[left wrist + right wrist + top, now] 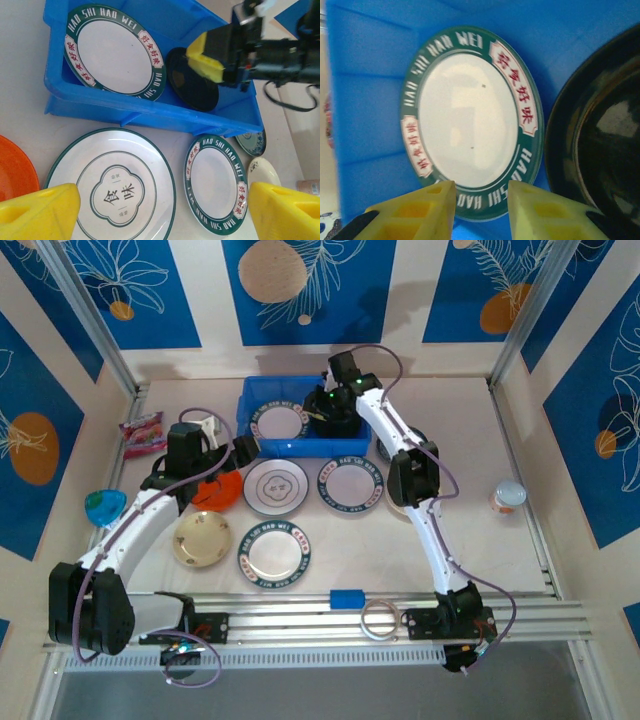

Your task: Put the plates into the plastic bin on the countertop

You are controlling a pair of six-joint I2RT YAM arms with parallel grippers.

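While left fingers (40,212) gape empty, right fingers (415,215) stand parted, empty, beside the black plate (605,150).

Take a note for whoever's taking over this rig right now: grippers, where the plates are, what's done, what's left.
Left gripper: open, empty, by the line-drawing plate.
Right gripper: open, nothing between its fingers, over the plastic bin.
Done: one green-lettered plate and the black plate are in the bin.
Left, on the countertop: line-drawing plate, two more green-lettered plates, orange plate, cream plate, teal patterned plate and a small pale plate beside it.
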